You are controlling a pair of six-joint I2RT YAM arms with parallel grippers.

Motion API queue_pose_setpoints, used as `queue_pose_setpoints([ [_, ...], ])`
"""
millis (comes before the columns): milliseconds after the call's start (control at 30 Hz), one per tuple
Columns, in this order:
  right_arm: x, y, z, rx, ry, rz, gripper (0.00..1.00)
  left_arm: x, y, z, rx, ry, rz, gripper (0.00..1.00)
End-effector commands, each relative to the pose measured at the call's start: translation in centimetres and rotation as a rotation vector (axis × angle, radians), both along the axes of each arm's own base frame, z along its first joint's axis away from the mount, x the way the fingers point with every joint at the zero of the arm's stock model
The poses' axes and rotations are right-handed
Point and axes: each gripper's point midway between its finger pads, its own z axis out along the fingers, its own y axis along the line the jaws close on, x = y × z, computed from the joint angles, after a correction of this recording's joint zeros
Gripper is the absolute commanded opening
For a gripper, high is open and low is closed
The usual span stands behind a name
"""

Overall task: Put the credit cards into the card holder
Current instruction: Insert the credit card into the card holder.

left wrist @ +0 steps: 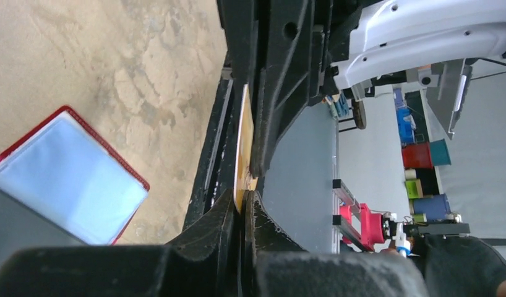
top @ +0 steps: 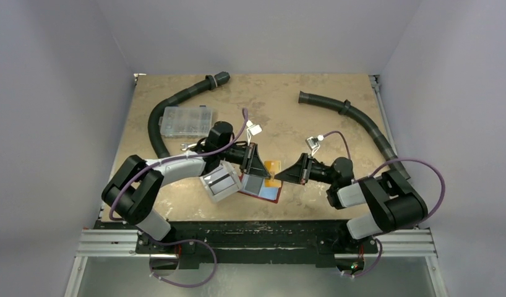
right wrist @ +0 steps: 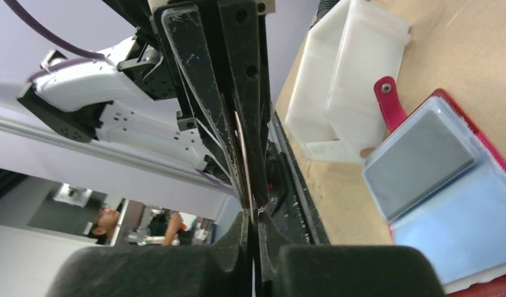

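Seen from above alone: the whole tan table (top: 312, 117), plus a clear box (top: 187, 120) of small compartments well beyond the left fingers, contents too small to make out. Just beside the left fingers, on the left arm's side, a white bin (right wrist: 343, 80). Open-topped in the right wrist view, inside hidden there.

On the near side of both sets of fingertips, flat on the table and lying open: the red card holder (right wrist: 390, 105), snap tab toward the bin. In its clear pockets, a grey card (right wrist: 417, 161) and a light blue card (right wrist: 461, 216). Plain from the right wrist; from the left wrist, mostly the blue one.

Between the fingers, edge-on in both wrist views, a yellow card (left wrist: 243, 136), held well above the holder and not in it. Left gripper (left wrist: 243, 207) clamped on one end, right gripper (right wrist: 253, 213) closed on the opposite end. Any print too small to read.
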Motion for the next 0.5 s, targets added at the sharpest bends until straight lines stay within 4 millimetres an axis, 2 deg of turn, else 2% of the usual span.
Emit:
queue_pose_setpoints([
  [0,1.4,-0.5,-0.6,-0.081,-0.096,-0.103,0.0,1.1,-0.4,0.6,0.03,-0.065,-0.011,0.04],
  [67,2.2,-1.1,-3.5,-0.198,-0.012,-0.164,0.0,2.9,0.0,-1.2,0.159,-0.068,0.07,0.25],
  [133,2.6,-2.0,-6.1,-0.338,0.039,-0.207,0.0,4.4,0.7,-2.8,0.278,-0.039,0.156,0.36],
  [167,2.9,-2.4,-6.7,-0.386,0.048,-0.226,0.0,5.1,1.1,-3.6,0.335,-0.029,0.196,0.38],
  [267,3.0,-3.1,-7.9,-0.478,0.09,-0.237,0.0,6.9,1.9,-5.1,0.446,-0.039,0.277,0.36],
  [333,2.6,-3.0,-8.3,-0.502,0.107,-0.197,0.0,7.4,2.0,-5.9,0.467,-0.04,0.298,0.29],
  [400,2.2,-2.6,-8.8,-0.493,0.147,-0.157,0.0,7.7,2.6,-7.5,0.531,-0.034,0.312,0.19],
  [467,1.9,-2.3,-9.7,-0.491,0.181,-0.117,0.0,7.8,3.3,-8.8,0.589,-0.032,0.315,0.14],
])
